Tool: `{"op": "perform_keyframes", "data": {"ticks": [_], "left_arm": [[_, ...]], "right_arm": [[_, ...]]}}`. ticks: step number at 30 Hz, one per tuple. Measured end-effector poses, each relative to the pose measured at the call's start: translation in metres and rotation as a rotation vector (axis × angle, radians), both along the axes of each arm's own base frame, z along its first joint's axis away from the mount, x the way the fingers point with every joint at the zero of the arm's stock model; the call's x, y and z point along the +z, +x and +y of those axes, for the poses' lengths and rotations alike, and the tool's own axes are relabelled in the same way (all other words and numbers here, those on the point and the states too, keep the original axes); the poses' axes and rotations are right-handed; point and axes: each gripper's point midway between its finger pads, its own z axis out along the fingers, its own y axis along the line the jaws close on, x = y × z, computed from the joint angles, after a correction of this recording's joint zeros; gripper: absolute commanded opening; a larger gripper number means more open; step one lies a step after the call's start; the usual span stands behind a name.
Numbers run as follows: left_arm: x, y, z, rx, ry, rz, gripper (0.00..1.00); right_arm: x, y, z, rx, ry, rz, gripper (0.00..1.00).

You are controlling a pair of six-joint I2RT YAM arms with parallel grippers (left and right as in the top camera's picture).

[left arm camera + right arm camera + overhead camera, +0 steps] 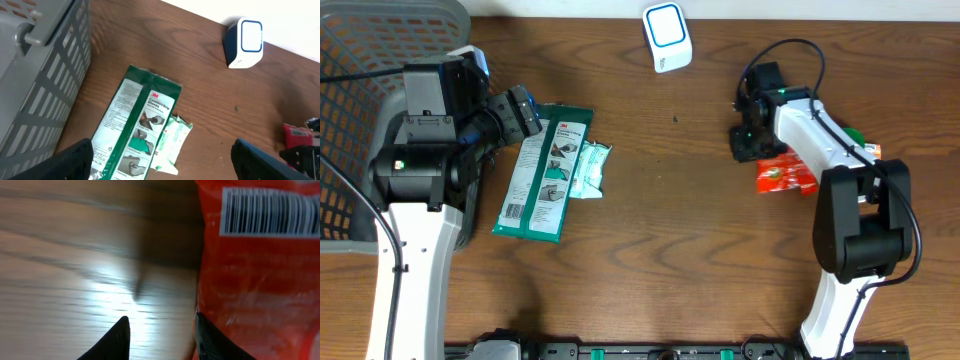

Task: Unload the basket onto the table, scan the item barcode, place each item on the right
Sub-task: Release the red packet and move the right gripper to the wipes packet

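Red packet (786, 178) lies flat on the tabletop (670, 230), right side, well apart from the scanner (667, 37) at the far edge. Its barcode (272, 212) faces up, near one end.

My right gripper (752, 140) is down at the packet's left edge. In the wrist view, bare wood shows between the fingers (120, 337) and the foil overlaps the right one. They have not pinched it.

Handling, my guess: thin glossy foil, light, soft, likely slippery, and quick to crumple. I should take it by the edge seam away from the barcode, so that the code stays flat and uncovered for the scanner window.

Left gripper (162, 145) stands wide apart, holding nothing. It hovers over the green glove pack (137, 130), which has a small pale sachet (175, 137) against its side.

The grey basket (360, 90) is at far left, just beside the glove pack. My left arm hides much of it, so I cannot tell its contents.
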Motion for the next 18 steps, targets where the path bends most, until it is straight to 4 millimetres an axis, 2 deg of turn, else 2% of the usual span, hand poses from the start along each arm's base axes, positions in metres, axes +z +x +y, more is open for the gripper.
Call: {"op": "perform_keyframes", "data": {"ticks": [2,5,8,9,12,14,16,18], "left_arm": [[0.005,0.005,0.000,0.000,0.000,-0.030,0.88],[0.026,0.022,0.000,0.000,-0.001,-0.139,0.88],[0.029,0.025,0.000,0.000,-0.001,-0.156,0.88],[0.029,0.025,0.000,0.000,-0.001,-0.156,0.88],[0.030,0.025,0.000,0.000,-0.001,-0.159,0.88],[0.028,0.024,0.000,0.000,-0.001,-0.148,0.88],[0.019,0.017,0.000,0.003,-0.004,-0.104,0.60],[0.006,0.007,0.000,0.002,-0.001,-0.036,0.51]], "right_arm": [[0.000,0.001,-0.015,-0.028,-0.036,-0.003,0.38],[0.001,0.001,-0.032,-0.061,-0.063,0.004,0.40],[0.005,-0.003,-0.041,-0.086,-0.067,0.027,0.53],[0.009,-0.002,-0.039,-0.088,-0.049,0.030,0.59],[0.025,0.010,-0.020,-0.083,0.059,-0.005,0.99],[0.044,0.019,0.000,-0.059,0.168,-0.045,0.99],[0.061,0.024,0.019,-0.033,0.285,-0.078,0.99],[0.078,0.025,0.040,0.000,0.406,-0.097,0.99]]}}
